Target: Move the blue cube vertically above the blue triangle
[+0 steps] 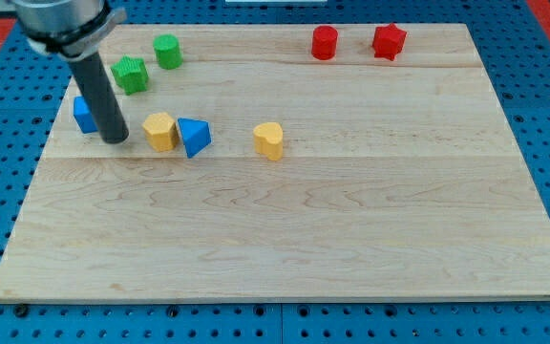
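Note:
The blue cube sits near the board's left edge, partly hidden behind my rod. My tip rests on the board just to the right of the cube, touching or nearly touching it. The blue triangle lies further to the view's right, at about the same height as the cube. A yellow hexagonal block sits between my tip and the blue triangle, right against the triangle's left side.
A green star block and a green cylinder lie above my tip. A yellow heart-like block sits right of the triangle. A red cylinder and a red star block sit at the top right. The wooden board has blue pegboard around it.

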You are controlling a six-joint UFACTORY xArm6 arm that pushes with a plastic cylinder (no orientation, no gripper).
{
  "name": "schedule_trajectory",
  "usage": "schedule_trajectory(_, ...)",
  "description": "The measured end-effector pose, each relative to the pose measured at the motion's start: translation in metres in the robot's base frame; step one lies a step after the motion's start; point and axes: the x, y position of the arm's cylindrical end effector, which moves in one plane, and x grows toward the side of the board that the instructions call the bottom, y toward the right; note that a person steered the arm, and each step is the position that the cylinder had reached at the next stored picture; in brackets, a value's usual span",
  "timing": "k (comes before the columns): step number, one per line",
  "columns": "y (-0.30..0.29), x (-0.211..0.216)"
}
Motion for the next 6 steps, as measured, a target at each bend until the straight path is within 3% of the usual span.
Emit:
schedule_trajectory(1,-0.036,0.008)
schedule_trajectory(2,-0.074,-0.022)
schedule_trajectory(4,-0.007,-0.047)
schedule_trajectory(5,-0.059,-0.052)
schedule_trajectory(6,-0.053,-0.064)
